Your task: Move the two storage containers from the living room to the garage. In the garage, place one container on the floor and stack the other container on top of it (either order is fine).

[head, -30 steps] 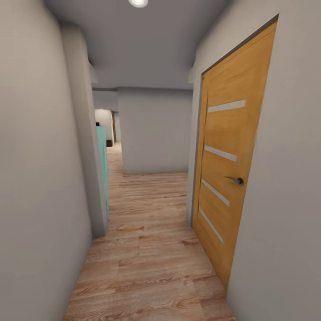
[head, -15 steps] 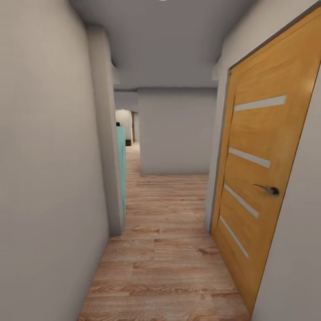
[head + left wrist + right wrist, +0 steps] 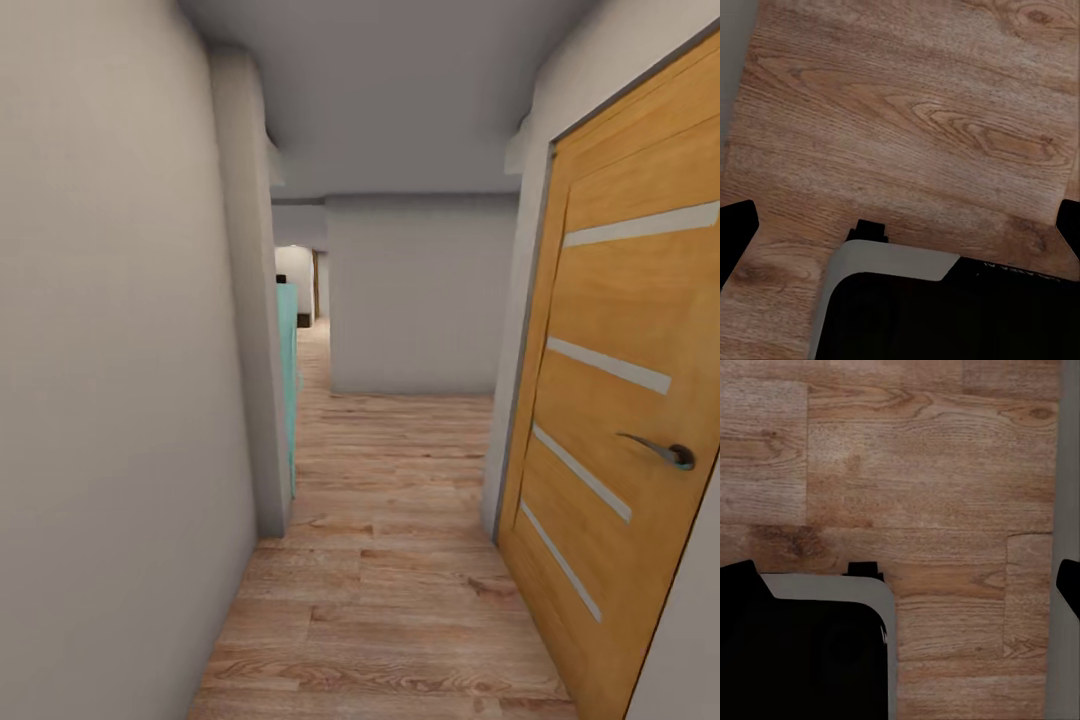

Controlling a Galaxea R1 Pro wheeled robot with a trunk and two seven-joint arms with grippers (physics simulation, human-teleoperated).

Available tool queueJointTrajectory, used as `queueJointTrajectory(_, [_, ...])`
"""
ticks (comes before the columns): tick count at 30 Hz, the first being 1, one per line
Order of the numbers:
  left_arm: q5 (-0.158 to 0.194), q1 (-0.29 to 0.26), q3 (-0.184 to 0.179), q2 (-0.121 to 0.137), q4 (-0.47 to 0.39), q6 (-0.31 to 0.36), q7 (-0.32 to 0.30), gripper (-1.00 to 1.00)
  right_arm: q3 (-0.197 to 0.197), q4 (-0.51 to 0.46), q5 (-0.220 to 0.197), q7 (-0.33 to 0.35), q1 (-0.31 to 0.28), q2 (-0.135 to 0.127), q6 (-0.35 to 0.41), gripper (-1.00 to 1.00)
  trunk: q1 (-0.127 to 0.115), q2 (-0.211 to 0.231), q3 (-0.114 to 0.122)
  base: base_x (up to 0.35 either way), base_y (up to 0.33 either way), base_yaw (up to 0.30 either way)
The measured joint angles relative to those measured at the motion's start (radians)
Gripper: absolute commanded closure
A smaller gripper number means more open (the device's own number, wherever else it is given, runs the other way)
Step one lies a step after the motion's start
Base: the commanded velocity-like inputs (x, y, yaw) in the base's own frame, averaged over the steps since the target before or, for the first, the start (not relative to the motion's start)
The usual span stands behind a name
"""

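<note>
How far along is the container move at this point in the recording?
Nothing looks done yet. The robot is in a hallway with a wood plank floor, an orange door with a lever handle at the right and a teal panel at the left. In the wrist views both grippers point down at bare planks, fingers spread, carrying nothing. Fetching both containers, reaching the garage and stacking all appear to remain.

head down hallway, wrists facing plank floor point(image 3: 907, 112)

Even, soft, diffuse illumination without glare; grey walls point(image 3: 110, 380) shade gently toward the ceiling point(image 3: 400, 90). Wide-angle stretching bows the near door point(image 3: 630, 420) at right. Wrist views of plank floor point(image 3: 907, 112) slightly soft, dark foreground silhouettes unlit
</note>
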Motion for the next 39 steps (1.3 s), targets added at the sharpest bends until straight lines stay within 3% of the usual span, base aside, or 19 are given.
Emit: queueJointTrajectory(39, [0.001,0.000,0.001,0.000,0.000,0.001,0.000,-1.00,0.001,0.000,0.003,0.000,0.001,0.000,0.005,-1.00,0.000,0.000,0.000,0.321,-0.013,0.000])
